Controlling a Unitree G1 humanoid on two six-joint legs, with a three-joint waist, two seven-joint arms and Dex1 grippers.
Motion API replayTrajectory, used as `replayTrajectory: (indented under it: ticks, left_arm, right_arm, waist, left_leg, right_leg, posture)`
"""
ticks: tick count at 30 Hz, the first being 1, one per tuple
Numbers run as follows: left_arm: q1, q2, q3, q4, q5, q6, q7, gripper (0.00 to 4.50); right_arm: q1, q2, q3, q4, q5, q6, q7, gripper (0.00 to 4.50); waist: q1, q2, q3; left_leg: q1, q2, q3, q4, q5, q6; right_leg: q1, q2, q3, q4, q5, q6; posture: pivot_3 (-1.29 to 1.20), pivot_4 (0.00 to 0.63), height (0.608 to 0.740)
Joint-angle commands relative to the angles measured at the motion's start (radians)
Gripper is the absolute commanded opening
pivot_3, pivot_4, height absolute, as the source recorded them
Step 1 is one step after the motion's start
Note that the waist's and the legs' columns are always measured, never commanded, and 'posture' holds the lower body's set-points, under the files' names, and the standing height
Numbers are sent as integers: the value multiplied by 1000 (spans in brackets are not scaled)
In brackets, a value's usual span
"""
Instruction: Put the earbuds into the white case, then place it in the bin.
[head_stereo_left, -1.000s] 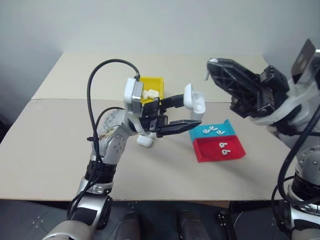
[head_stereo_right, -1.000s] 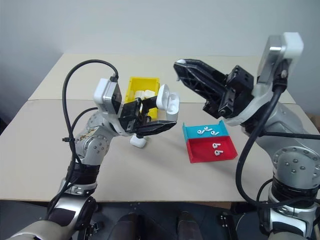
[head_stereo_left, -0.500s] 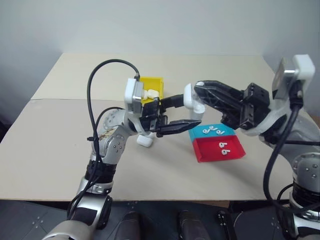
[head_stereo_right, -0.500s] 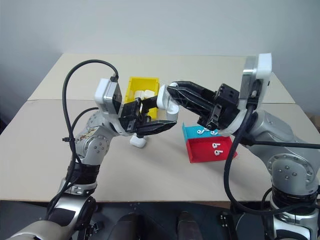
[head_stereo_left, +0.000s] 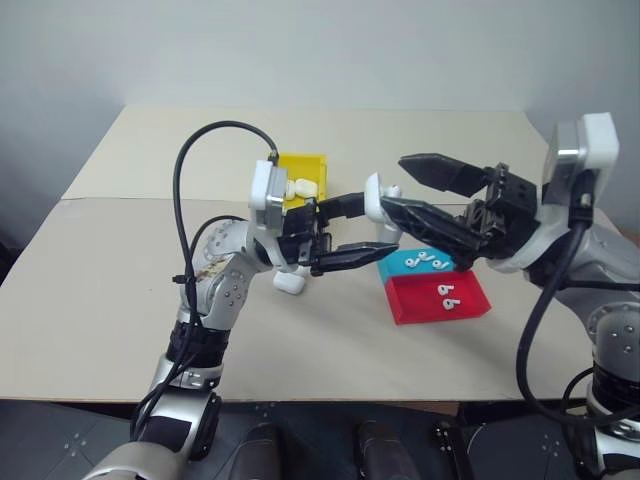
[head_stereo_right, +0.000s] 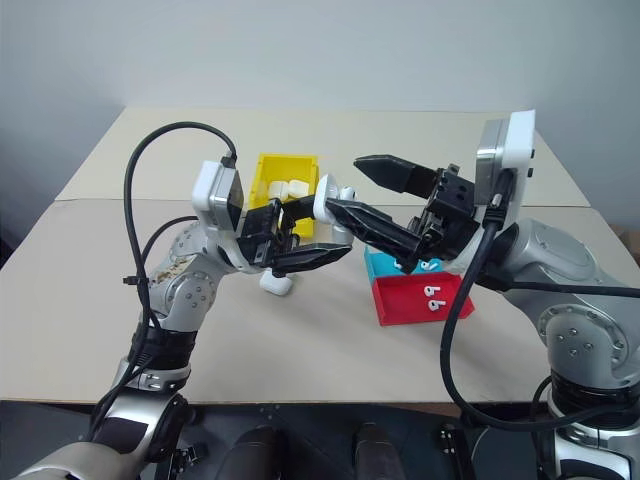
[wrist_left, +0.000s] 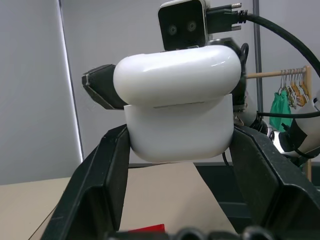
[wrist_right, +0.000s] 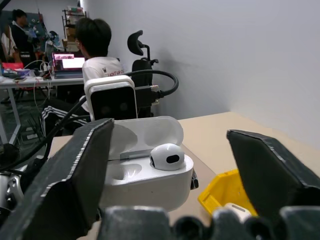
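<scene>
My left gripper (head_stereo_left: 382, 224) is shut on the white case (head_stereo_left: 379, 198) and holds it in the air above the table with its lid open. One earbud (wrist_right: 166, 156) sits in a socket of the case (wrist_right: 150, 175); the other socket looks empty. My right gripper (head_stereo_left: 395, 182) is open, its fingers spread wide on either side of the case, the lower one close beside it. More earbuds (head_stereo_left: 430, 262) lie in the blue-and-red tray. The yellow bin (head_stereo_left: 308, 164) stands behind my left hand with white cases inside.
The blue-and-red tray (head_stereo_left: 465, 305) lies on the table below my right gripper. Another white case (head_stereo_left: 290, 283) rests on the table under my left forearm. In the right wrist view, people sit at a desk in the background.
My right gripper swung down and left from above to the held case and went from shut to open. An earbud now sits in the case. The left gripper has kept still.
</scene>
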Motion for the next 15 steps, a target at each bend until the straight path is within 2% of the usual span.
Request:
replayTrajectory:
  ticks: [1, 4, 6, 10, 15]
  left_arm:
    - [-5, 0, 10, -35, -10, -19, 1, 2742]
    - [8, 21, 17, -42, -9, -13, -2, 2742]
    - [19, 35, 23, -51, -8, -14, 1, 2742]
    - [42, 51, 38, -77, -18, -10, 23, 2742]
    - [64, 50, 40, -103, -15, -16, 39, 2742]
  right_arm:
    - [-52, -44, -38, 43, -32, -13, 32, 4287]
    - [-101, -100, -55, 128, -78, -17, 84, 4287]
    - [-135, -169, -12, 192, -173, -34, 156, 4287]
    - [-233, -294, 266, 377, -570, -205, 351, 4287]
    - [-449, -244, 567, 767, -991, -606, 596, 4287]
  waist:
    - [0, 0, 0]
    - [-1, 0, 0]
    - [-1, 0, 0]
    - [-6, 0, 0]
    - [-10, 1, 0]
  left_leg:
    - [0, 0, 0, 0, 0, 0]
    - [0, 0, 0, 0, 0, 0]
    - [0, 0, 0, 0, 0, 0]
    - [0, 0, 1, 0, 0, 0]
    - [1, 0, 3, -1, 0, 0]
  right_leg:
    - [0, 0, 0, 0, 0, 0]
    - [0, 0, 0, 0, 0, 0]
    - [0, 0, 0, 0, 0, 0]
    - [-1, 0, 1, 0, 0, 0]
    - [-1, 0, 1, 0, 0, 0]
  posture:
    - [0, 150, 740]
    - [0, 150, 740]
    - [0, 150, 740]
    - [0, 150, 740]
    - [0, 150, 740]
